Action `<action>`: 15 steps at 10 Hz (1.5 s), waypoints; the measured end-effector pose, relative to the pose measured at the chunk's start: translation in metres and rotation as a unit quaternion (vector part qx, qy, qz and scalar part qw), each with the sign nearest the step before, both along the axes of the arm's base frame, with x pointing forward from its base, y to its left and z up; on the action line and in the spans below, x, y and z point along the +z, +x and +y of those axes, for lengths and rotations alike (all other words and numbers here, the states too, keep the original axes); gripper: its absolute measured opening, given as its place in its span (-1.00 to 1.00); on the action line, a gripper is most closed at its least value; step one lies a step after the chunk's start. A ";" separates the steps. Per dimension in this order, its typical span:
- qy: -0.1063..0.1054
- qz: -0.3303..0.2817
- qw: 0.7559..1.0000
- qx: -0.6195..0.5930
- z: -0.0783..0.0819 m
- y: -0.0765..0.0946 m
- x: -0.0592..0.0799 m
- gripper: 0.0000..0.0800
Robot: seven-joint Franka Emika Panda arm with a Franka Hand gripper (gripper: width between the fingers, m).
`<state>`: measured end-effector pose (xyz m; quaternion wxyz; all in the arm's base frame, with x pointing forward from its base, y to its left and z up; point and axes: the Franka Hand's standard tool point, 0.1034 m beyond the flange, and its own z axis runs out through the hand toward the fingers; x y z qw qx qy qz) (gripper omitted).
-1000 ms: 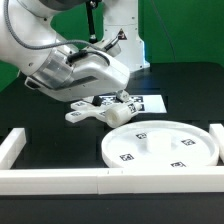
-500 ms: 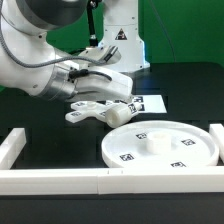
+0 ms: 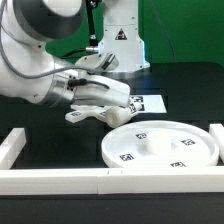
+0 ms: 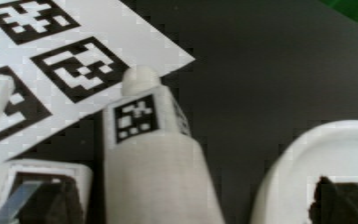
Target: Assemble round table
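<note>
Clearly the grasp comes first: toward the exterior view's left, the gripper (image 4: 179,198) hangs low over the cross-shaped base (image 3: 88,114), jaws apart with what looks like the separate white leg between them. Centre on that leg and descend squarely before closing. Further right lie the marker board (image 3: 150,102) and, nearby, the round disc (image 3: 160,146).

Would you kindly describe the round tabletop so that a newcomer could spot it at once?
On the black table, look just behind the long white border rail, toward the exterior view's right. There lies the round tabletop, the only large flat disc, with square tags on its face.
</note>
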<state>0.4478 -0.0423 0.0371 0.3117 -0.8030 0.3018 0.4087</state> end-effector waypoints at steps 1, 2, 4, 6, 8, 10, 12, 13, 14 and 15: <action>0.001 0.008 1.000 0.000 0.002 -0.004 -0.007 0.62; 0.001 0.012 1.000 0.003 0.007 -0.006 -0.011 0.62; -0.002 0.009 1.000 0.006 0.009 -0.004 -0.012 0.62; -0.003 0.009 1.000 0.006 0.010 -0.005 -0.014 0.62; -0.004 0.013 1.000 0.010 0.015 -0.008 -0.022 0.62; -0.002 0.018 1.000 0.011 0.017 -0.010 -0.023 0.62; -0.001 0.018 1.000 0.014 0.019 -0.010 -0.023 0.62; -0.001 0.018 1.000 0.014 0.018 -0.010 -0.024 0.31; -0.001 0.018 1.000 0.014 0.019 -0.010 -0.023 0.00; -0.001 0.018 1.000 0.014 0.019 -0.010 -0.023 0.00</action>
